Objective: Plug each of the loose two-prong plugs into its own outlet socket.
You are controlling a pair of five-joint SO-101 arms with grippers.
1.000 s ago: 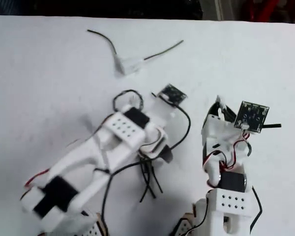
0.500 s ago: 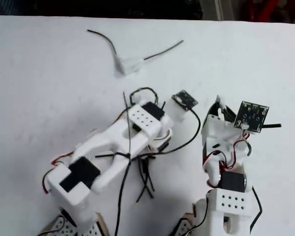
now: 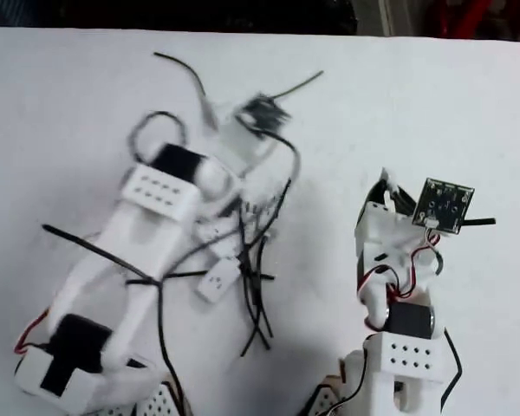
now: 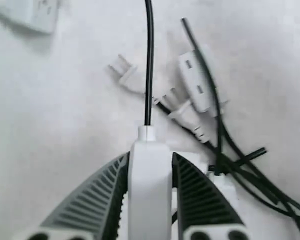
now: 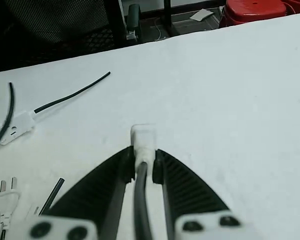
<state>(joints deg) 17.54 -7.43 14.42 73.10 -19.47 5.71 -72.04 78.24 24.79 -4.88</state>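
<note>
Two-prong plug [image 4: 124,74] in view from the left wrist, lying flat on the matte white table [image 4: 60,130]: small moulded white body, two thin flat prongs poking out. Just beside it a second plug [image 4: 187,114], same white plastic, its ribbed neck running into a cord. Touching that one is a slotted socket [image 4: 195,85], a long rounded white bar with two narrow slots in its face. Glossy round black cords [image 4: 240,160] cross over and past the pair in a loose tangle.

Left gripper [image 4: 150,157] now: grey ribbed fingers [image 4: 110,190] clamped tight on a white block [image 4: 149,185], smooth and rectangular, with a black cord rising from its far end.

Over to the right gripper [image 5: 142,152]: black ribbed fingers [image 5: 180,185] pinched almost together around a white connector [image 5: 144,136], its square tip peeking out in front and a thick black cord trailing back between the fingers. It hangs above bare tabletop, well apart from the plugs. Farther off on that side lies a corded socket [image 5: 15,129], flat white, with a thin stiff black lead running away from it
</note>
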